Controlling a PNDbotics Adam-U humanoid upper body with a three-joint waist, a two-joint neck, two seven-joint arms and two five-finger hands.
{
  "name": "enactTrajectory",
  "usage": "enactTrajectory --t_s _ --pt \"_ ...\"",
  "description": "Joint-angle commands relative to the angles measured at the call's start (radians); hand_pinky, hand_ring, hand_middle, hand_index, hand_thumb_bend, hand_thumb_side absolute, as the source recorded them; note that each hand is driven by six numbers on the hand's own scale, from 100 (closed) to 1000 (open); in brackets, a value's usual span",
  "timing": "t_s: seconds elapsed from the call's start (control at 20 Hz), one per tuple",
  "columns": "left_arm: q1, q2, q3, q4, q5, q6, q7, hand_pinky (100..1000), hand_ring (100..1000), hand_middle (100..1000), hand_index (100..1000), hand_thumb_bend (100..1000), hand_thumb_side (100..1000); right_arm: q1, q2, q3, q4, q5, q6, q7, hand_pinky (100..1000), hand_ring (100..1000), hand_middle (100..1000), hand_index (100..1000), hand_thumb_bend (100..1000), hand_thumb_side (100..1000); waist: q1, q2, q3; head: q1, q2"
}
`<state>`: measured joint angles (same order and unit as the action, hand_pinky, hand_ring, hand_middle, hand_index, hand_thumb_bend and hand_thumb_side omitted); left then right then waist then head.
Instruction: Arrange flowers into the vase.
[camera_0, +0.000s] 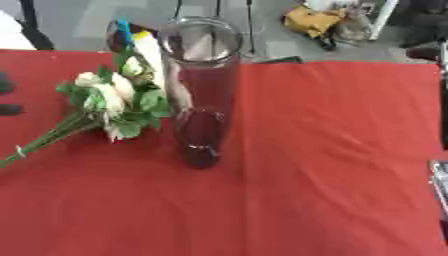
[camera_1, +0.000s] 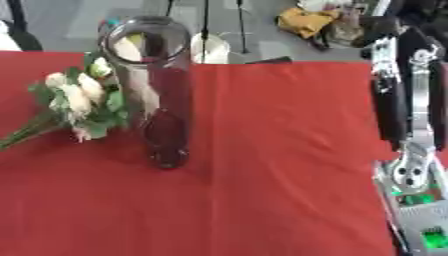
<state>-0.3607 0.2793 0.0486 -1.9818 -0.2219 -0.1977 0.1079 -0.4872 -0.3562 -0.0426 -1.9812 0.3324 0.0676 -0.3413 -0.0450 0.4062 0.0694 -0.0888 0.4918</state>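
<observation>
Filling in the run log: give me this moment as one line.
vase: upright, empty | flowers: lying on red tablecloth, left of vase | right hand: at right edge, fingers straight, holding nothing | left hand: only dark fingertips show at left edge

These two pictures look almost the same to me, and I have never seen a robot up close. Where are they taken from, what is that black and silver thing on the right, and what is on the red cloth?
Both pictures come from one moment, taken by the two eyes of a camera in the robot's head, looking down at its work; that is why they nearly match. The black and silver thing at the right edge of the right eye view is the robot's own right hand, fingers straight, holding nothing. Its left hand does not show clearly in either view. On the table with the red cloth stands a tall clear glass vase, upright, with no flowers in it. Beside it, on the left, lies a bunch of pale flowers with green leaves, stems pointing toward the lower left. Nothing is held yet; the flowers are still to go into the vase.
</observation>
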Motion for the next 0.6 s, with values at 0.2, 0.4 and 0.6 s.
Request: enactTrajectory --t_s 0.2,0.4,0.6 --pt "-0.004 0.005 0.016 -0.018 0.002 0.002 0.001 676 791 761 817 100 1000 -0.007 -0.01 -0.007 -0.019 -0.001 -0.004 0.0 677 786 539 739 100 1000 0.002 -0.023 -0.001 0.003 -0.007" --pt "-0.006 0.017 0.017 -0.018 -0.001 0.001 0.003 677 794 767 821 100 1000 -0.007 -0.011 -0.007 -0.019 -0.001 -0.003 0.0 677 786 539 740 100 1000 0.002 -0.023 -0.001 0.005 -0.007" --pt "-0.024 0.073 0.025 -0.018 -0.025 0.013 0.033 674 799 787 838 100 1000 -0.003 -0.014 -0.007 -0.019 -0.001 -0.001 0.001 677 786 539 739 100 1000 0.003 -0.028 0.004 0.012 -0.001"
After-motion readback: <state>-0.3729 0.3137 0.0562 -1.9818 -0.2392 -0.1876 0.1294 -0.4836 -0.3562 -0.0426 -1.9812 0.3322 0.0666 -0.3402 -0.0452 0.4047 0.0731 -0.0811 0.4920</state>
